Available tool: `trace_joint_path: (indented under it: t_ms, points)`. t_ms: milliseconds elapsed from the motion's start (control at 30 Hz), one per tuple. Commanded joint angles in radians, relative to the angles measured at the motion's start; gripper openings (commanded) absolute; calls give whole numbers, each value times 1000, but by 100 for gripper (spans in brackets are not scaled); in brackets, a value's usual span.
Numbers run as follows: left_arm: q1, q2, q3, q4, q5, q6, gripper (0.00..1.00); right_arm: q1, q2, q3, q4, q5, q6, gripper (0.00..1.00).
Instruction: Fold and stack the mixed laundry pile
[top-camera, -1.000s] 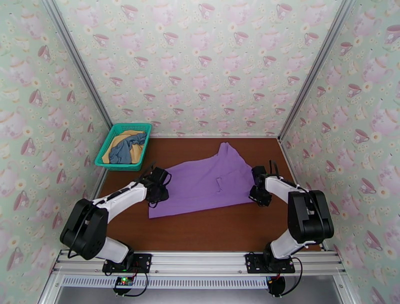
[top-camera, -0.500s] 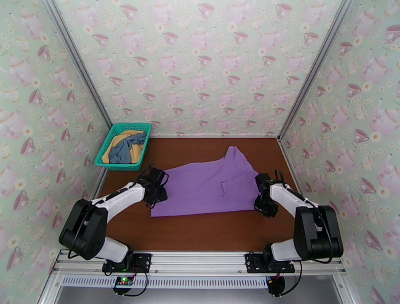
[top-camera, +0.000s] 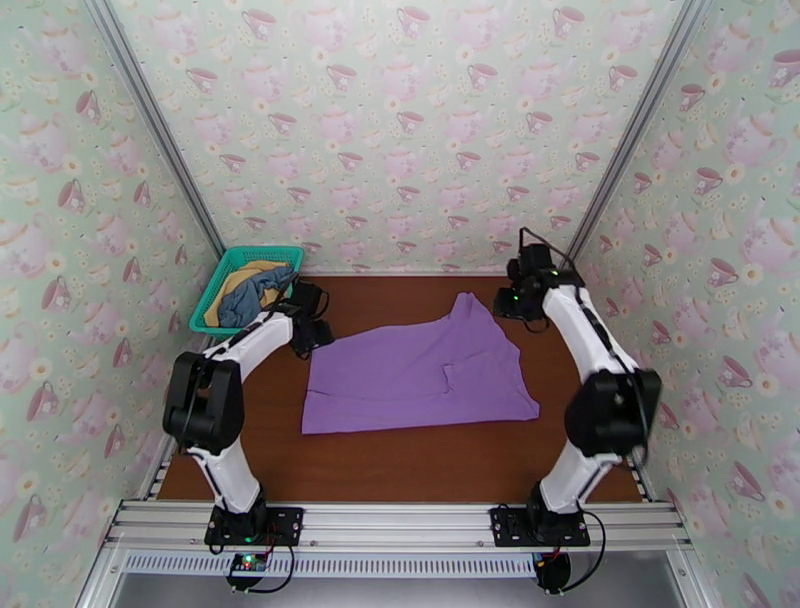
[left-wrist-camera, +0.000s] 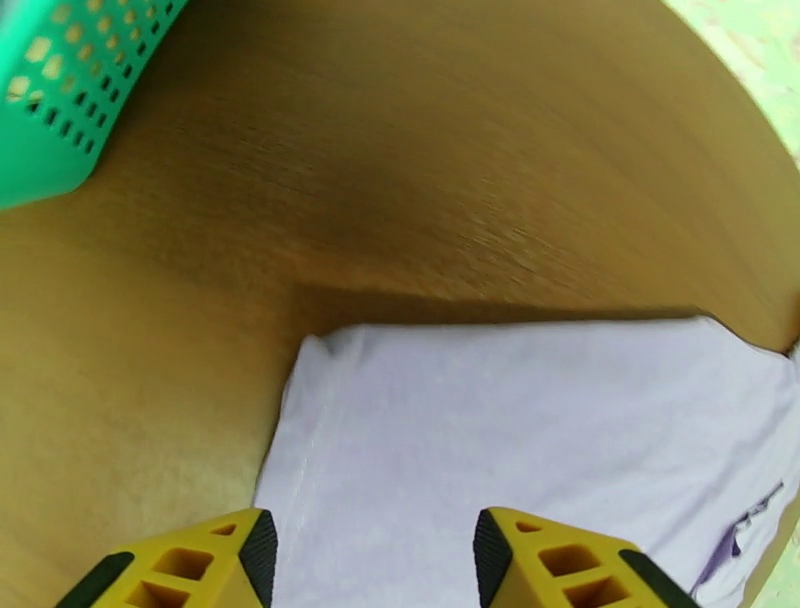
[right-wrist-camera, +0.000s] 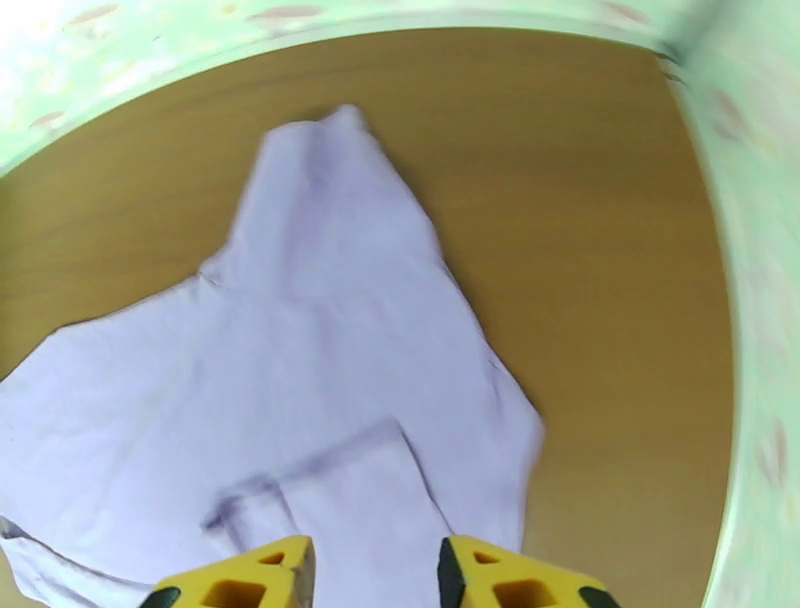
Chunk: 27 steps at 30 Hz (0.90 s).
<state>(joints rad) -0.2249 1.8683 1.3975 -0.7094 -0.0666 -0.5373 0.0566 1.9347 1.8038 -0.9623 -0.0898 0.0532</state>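
The lilac-purple shirt (top-camera: 420, 375) lies spread flat on the brown table, one sleeve pointing toward the back wall. The grey-blue garment (top-camera: 262, 292) and the mustard-yellow garment (top-camera: 237, 281) sit bunched in the teal basket (top-camera: 222, 279). My left gripper (top-camera: 312, 328) hovers open above the shirt's far left corner (left-wrist-camera: 330, 350), its yellow fingers (left-wrist-camera: 235, 560) apart and holding nothing. My right gripper (top-camera: 512, 300) is raised near the back, beside the sleeve. It looks down on the shirt (right-wrist-camera: 330, 370), jaws open and holding nothing.
The basket (left-wrist-camera: 60, 90) stands in the back left corner, close to my left gripper. Patterned walls with metal posts close in the table on three sides. Bare wood (top-camera: 420, 465) runs along the front edge, and more lies right of the shirt (right-wrist-camera: 620, 300).
Both grippers opened and let go of the shirt's near corners. Both arms swung toward the back of the table, the right one rising. The shirt settled flatter.
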Motion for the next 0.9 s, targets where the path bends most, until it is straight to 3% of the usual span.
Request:
trace_joint_path:
  t_ms: [0,167,300,400,700,800,867]
  points:
    - [10,55,93,-45,-7,29,58,-4,195,160,-10,-101,-100,40]
    - [24,127,172,-97,-56,49,59,-5,522,547,-127,-52,-131,42]
    - [59,181,209,-132,-85,57,59,-6,679,727,-203,-15,-145,46]
    - [77,235,240,-156,-65,62,60,-5,671,658,-175,-44,-122,44]
    - [61,308,231,-55,132,61,55,21,392,198,88,-90,-78,44]
    - [50,313,216,-30,186,62,49,19,393,224,80,-50,-76,45]
    - [43,311,202,-9,216,65,39,15,441,315,36,-36,-80,46]
